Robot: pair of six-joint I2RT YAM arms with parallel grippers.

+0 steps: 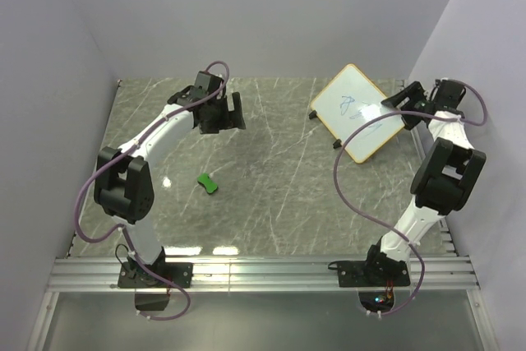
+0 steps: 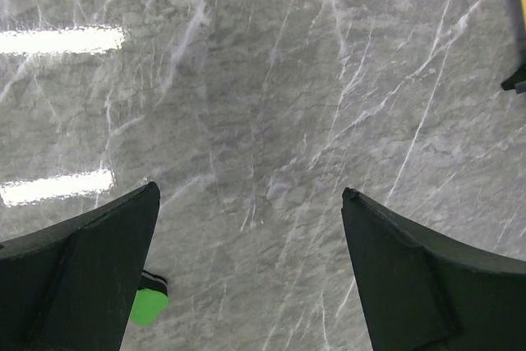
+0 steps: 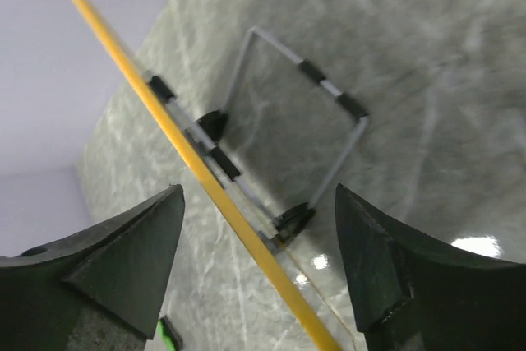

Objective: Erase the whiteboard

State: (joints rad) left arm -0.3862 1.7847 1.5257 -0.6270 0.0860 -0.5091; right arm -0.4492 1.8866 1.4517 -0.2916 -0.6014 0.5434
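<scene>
The whiteboard point(image 1: 355, 113), white with a tan frame and blue scribbles, stands tilted on its wire stand at the back right. My right gripper point(image 1: 394, 109) is open at the board's right edge. In the right wrist view the frame edge point(image 3: 205, 177) runs as a yellow line between my open fingers, with my right gripper point(image 3: 259, 195) astride it and not closed on it. My left gripper point(image 1: 226, 119) is open and empty, above the table's back middle. The green eraser point(image 1: 209, 183) lies on the table in front of it. The eraser point(image 2: 148, 306) peeks out beside my left finger.
The board's wire stand point(image 3: 329, 113) with black feet sits behind the frame edge. Purple walls close in the back and both sides, the right wall close to my right arm. A metal rail point(image 1: 263, 269) runs along the near edge.
</scene>
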